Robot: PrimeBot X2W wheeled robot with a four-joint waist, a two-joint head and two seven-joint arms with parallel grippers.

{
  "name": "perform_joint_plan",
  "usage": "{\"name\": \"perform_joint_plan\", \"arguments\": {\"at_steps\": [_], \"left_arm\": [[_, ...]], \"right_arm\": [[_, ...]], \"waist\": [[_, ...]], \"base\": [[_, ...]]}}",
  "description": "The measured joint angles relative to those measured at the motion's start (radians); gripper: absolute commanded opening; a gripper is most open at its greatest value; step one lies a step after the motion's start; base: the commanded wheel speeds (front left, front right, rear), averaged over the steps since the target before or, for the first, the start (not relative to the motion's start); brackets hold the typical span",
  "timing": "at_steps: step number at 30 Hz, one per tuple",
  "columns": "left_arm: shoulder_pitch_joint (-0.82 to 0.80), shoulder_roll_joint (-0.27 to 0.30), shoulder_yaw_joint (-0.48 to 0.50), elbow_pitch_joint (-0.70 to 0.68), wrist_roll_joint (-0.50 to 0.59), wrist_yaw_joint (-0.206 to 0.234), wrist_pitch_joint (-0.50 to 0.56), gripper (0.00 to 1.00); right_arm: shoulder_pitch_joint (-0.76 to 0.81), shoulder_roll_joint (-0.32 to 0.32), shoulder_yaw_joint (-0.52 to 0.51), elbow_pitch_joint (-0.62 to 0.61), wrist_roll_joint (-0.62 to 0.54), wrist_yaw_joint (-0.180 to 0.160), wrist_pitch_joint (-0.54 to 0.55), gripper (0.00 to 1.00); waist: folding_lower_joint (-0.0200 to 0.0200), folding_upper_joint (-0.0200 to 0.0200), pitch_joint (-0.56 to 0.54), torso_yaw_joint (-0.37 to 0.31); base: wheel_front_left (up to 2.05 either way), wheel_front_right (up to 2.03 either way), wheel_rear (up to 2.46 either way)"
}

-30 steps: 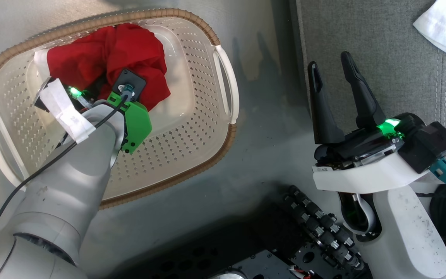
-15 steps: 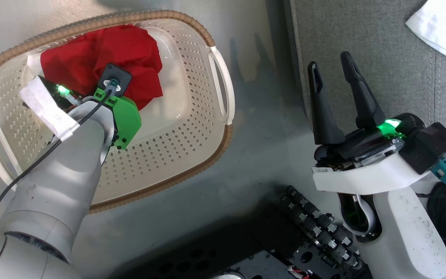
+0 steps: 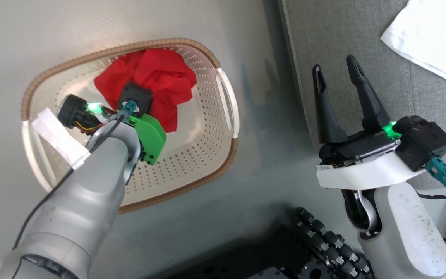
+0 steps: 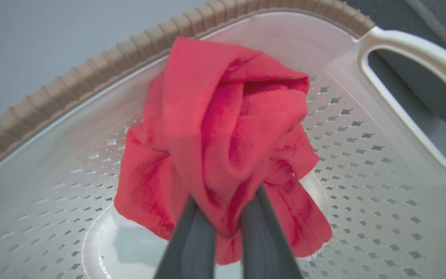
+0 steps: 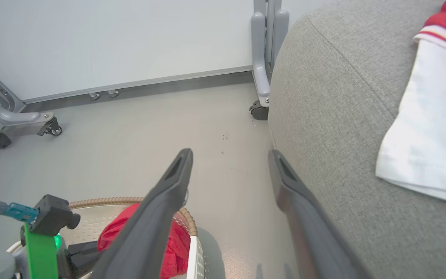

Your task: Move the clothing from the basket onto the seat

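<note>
Standing on a smooth pale-grey floor point(image 3: 91, 23), the basket point(image 3: 192, 155) contains the clothing point(image 4: 223, 128), a bunched red wad pinched between the fingers of the left gripper point(image 4: 226, 197) above the basket's smooth bottom. Right of the basket rises the grey seat point(image 3: 347, 31) with a white garment point(image 3: 432, 38) lying on it, and the right gripper point(image 3: 334, 64) is spread apart on that same side. Beyond the basket, a white wall panel point(image 5: 110, 38) stands on a castered grey frame point(image 5: 259, 77).

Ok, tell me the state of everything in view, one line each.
red garment: bunched, pinched by the left gripper, over the basket floor.
left gripper: shut on the red garment.
right gripper: open, empty.
basket: upright on the floor.
seat: white garment lying on it.
</note>
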Motion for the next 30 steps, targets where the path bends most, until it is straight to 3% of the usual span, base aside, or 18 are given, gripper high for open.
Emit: {"name": "perform_joint_plan", "arguments": {"at_steps": [12, 30], "left_arm": [[0.238, 0.032, 0.105, -0.331, -0.015, 0.027, -0.002, 0.0], [0.504, 0.068, 0.34, -0.819, 0.005, 0.072, -0.004, 0.0]], "right_arm": [[0.076, 0.0, -0.045, 0.08, -0.054, 0.0, 0.015, 1.0], [0.208, 0.0, -0.087, 0.044, -0.094, 0.0, 0.115, 1.0]], "waist": [[0.0, 0.0, -0.217, 0.074], [-0.0001, 0.0, -0.521, 0.183]], "base": [[0.0, 0.0, 0.0], [0.0, 0.0, 0.0]]}}
